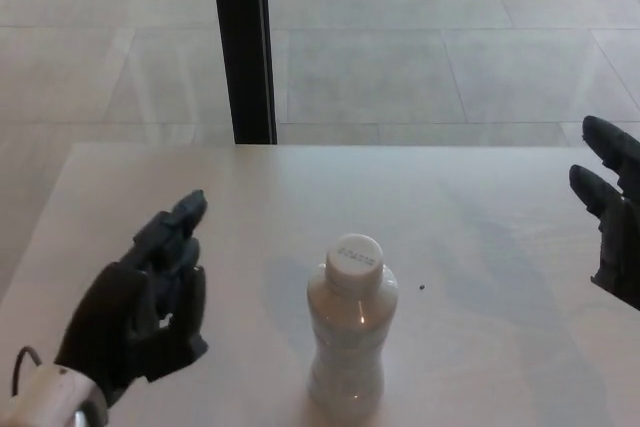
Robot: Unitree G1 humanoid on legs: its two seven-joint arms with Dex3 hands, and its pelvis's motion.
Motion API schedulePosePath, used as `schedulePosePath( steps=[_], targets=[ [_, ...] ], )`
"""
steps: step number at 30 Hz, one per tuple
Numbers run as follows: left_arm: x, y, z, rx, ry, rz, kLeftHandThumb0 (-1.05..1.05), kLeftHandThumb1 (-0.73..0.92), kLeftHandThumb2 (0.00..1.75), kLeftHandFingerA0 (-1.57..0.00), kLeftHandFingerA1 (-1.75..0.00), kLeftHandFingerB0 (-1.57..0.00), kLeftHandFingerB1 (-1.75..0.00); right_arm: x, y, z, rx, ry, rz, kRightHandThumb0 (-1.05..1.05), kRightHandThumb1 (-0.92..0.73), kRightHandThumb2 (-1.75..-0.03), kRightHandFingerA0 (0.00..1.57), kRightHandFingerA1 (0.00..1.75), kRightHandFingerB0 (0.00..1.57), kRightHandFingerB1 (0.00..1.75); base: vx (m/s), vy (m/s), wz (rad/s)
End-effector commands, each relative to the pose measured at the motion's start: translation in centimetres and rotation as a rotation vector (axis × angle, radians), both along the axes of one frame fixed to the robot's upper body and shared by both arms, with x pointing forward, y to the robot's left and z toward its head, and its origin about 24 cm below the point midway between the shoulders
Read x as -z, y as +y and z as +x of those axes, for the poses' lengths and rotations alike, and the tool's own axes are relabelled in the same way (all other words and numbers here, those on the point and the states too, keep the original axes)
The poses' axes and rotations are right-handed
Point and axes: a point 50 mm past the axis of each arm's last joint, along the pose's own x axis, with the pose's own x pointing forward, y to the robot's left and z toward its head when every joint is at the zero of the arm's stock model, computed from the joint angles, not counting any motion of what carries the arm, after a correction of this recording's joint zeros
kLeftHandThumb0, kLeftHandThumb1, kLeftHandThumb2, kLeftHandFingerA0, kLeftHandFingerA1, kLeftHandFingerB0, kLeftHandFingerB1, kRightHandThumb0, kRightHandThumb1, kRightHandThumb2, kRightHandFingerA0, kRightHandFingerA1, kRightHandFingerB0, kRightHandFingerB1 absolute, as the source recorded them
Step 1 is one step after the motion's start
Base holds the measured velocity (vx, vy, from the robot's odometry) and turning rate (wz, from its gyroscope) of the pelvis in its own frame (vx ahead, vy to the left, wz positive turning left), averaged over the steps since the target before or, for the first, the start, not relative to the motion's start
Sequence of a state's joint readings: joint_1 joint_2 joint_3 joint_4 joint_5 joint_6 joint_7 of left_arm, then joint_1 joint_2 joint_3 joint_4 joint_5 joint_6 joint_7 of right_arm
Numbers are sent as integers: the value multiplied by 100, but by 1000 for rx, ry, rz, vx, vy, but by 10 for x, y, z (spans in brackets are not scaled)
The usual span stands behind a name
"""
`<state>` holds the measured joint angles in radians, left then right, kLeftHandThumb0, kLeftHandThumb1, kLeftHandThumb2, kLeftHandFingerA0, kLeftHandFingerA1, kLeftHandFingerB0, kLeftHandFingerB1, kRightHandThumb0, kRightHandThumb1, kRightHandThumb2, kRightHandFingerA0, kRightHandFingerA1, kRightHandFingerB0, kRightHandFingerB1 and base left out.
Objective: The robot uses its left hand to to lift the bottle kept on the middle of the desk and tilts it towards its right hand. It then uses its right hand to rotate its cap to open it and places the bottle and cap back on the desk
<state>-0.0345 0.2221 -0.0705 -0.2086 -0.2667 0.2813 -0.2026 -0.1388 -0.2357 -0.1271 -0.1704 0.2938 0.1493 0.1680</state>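
A white plastic bottle (pixel 347 347) stands upright on the white desk (pixel 480 347), with its white cap (pixel 354 256) screwed on. My left hand (pixel 150 297) hovers to the left of the bottle, fingers apart and holding nothing, with a gap between it and the bottle. My right hand (pixel 612 209) enters at the right edge, fingers spread, well away from the bottle.
A black vertical post (pixel 241 44) rises behind the desk's far edge. Pale tiled floor (pixel 420 37) lies beyond. A small dark speck (pixel 424 287) sits on the desk right of the bottle.
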Motion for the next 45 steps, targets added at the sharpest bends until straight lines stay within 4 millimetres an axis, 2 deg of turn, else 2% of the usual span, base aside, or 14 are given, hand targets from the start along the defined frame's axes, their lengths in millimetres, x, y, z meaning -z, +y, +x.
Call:
schedulePosePath(
  steps=[1, 7, 10, 11, 15, 18, 20, 21, 22, 26, 34, 38, 39, 45],
  targets=[
    [16, -16, -3, 22, 75, 115, -98, 83, 65, 0, 0, 0, 0, 0, -3, 4, 33, 12, 17, -90, -73, -86, 6, 29, 8, 21, 0, 0, 0],
    [28, -40, -8, 105, 75, 180, -99, 64, 89, 0, 0, 0, 0, 2, 2, 4, 37, 18, 32, -84, -70, -109, 4, 43, 8, 32, 0, 0, 0],
    [32, -41, -10, 113, 76, 209, -101, 60, 90, 0, 0, 0, 0, 1, 3, 5, 34, 14, 31, -84, -90, -68, 9, 35, 11, 25, 0, 0, 0],
    [35, -40, -12, 115, 86, 218, -104, 76, 63, 0, 0, 0, 0, 0, 2, 5, 40, 11, 33, -83, -69, -108, 4, 42, 9, 30, 0, 0, 0],
    [43, -32, -15, 102, 123, 255, -105, 75, 65, 0, 0, 0, 0, -1, -2, 5, 51, 8, 32, -86, -71, -110, 1, 39, 10, 31, 0, 0, 0],
    [45, -30, -16, 97, 123, 265, -105, 75, 65, 0, 0, 0, 0, -1, -2, 5, 55, 7, 35, -84, -89, -68, 9, 33, 12, 25, 0, 0, 0],
    [44, -29, -16, 91, 125, 297, -105, 75, 63, 0, 0, 0, 0, -1, -2, 5, 61, 5, 39, -83, -70, -107, 6, 42, 9, 33, 0, 0, 0],
    [44, -29, -15, 89, 112, 311, -102, 58, 89, 0, 0, 0, 0, -1, -1, 5, 69, 2, 35, -84, -89, -68, 11, 33, 13, 25, 0, 0, 0],
    [45, -30, -15, 87, 111, 315, -103, 57, 90, 0, 0, 0, 0, -1, -1, 5, 67, 1, 35, -84, -70, -108, 4, 42, 9, 31, 0, 0, 0],
    [47, -32, -15, 75, 120, 333, -103, 58, 89, 0, 0, 0, 0, -2, 0, 4, 72, -2, 24, -83, -70, -108, 4, 43, 8, 31, 0, 0, 0],
    [47, -39, -12, -94, 87, 237, -102, 65, 60, 0, 0, 0, 0, -3, -1, 4, 82, 0, 30, -81, -86, -68, 10, 36, 13, 26, 0, 0, 0],
    [41, -44, -8, -142, 58, 177, -97, 62, 59, 0, 0, 0, 0, -4, -1, 5, 101, -11, 20, -89, -69, -108, 4, 47, 10, 43, 0, 0, 0],
    [40, -45, -8, -141, 65, 169, -95, 52, 80, 0, 0, 0, 0, -4, -1, 5, 100, -13, 18, -87, -81, -70, 8, 39, 14, 29, 0, 0, 0],
    [39, -52, -6, -132, 79, 154, -103, 48, 88, 0, 0, 0, 0, -6, 3, 9, 96, -20, 30, -89, -78, -70, 8, 40, 14, 30, 0, 0, 0]
  ],
)
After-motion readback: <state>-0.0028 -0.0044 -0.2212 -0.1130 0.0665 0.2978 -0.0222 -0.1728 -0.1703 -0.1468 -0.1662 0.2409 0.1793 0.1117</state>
